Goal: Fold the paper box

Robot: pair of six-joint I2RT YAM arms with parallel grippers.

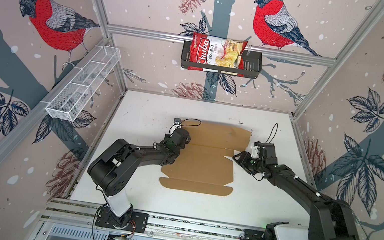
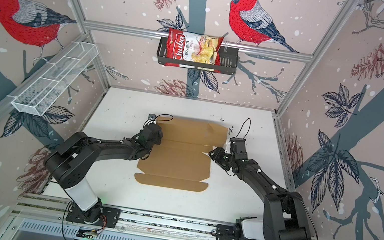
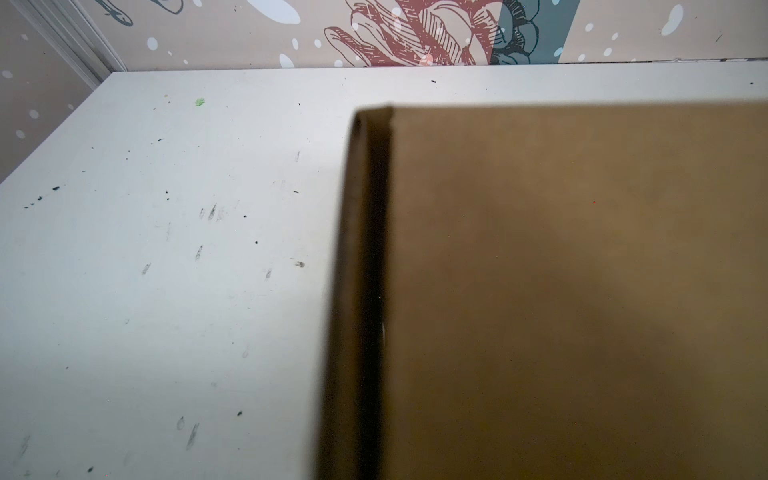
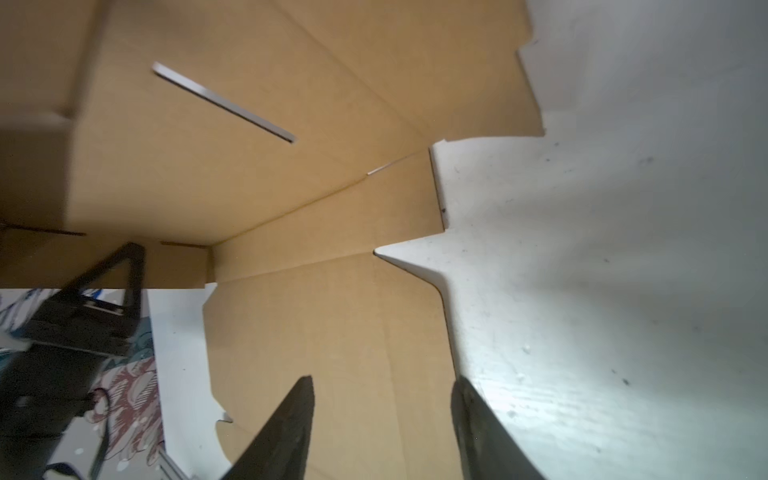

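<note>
I've got the flat brown cardboard paper box on the white surface, left pincer pinched closed at its edge, right pincer spread apart.

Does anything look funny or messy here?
Mostly tidy. The chips bag lies sideways in the black basket on the back wall, poking above its rim. The white table is scuffed, with dark specks.

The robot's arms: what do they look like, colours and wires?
Both the left arm and right arm are chunky matte black with a white lower segment, thin black cables looping near the wrists. The right gripper has dark tapering jaws.
</note>
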